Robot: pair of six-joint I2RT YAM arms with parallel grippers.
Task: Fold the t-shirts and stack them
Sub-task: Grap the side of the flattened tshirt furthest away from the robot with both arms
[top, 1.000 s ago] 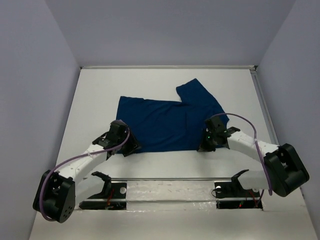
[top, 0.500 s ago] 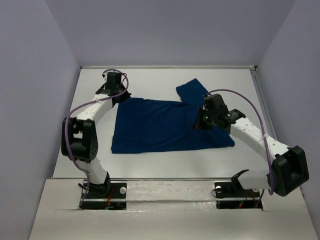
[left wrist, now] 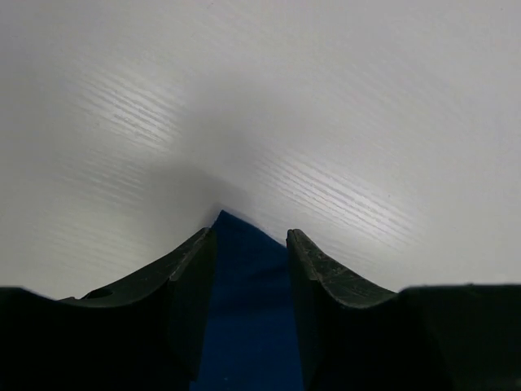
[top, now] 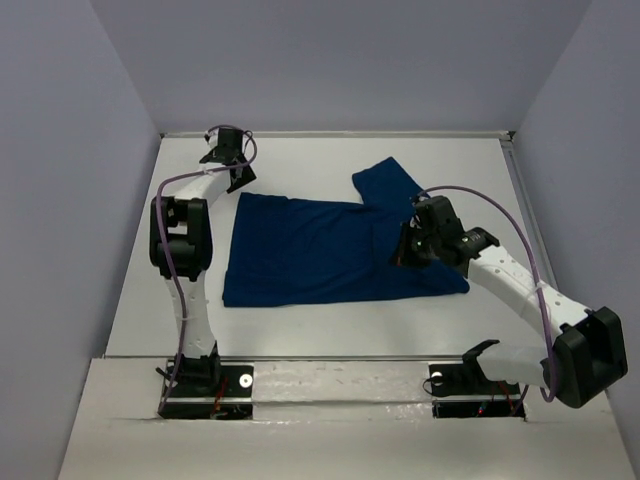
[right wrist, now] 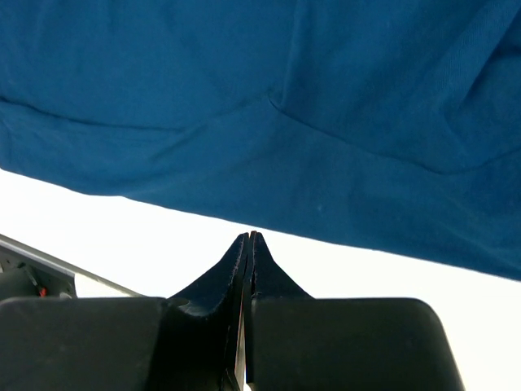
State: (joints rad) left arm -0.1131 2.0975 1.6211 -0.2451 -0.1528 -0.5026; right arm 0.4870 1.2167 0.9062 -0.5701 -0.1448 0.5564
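Observation:
The navy t-shirt (top: 320, 250) lies flat on the white table, one sleeve (top: 400, 190) sticking out at the far right; no print shows. My left gripper (top: 238, 182) reaches to the shirt's far left corner. In the left wrist view the left gripper (left wrist: 251, 236) is open, with the cloth corner (left wrist: 248, 309) lying between the fingers. My right gripper (top: 400, 257) hovers over the shirt's right part. In the right wrist view the right gripper (right wrist: 249, 236) is shut and empty, and the shirt (right wrist: 285, 106) fills the view beyond it.
Grey walls enclose the white table (top: 300, 160) on the left, far and right sides. A raised rim (top: 515, 180) runs along the right edge. Both arm bases (top: 340, 385) sit on the near ledge.
My left arm swung from the shirt's near left hem out to its far left corner. My right gripper moved from the near hem up over the shirt's right part.

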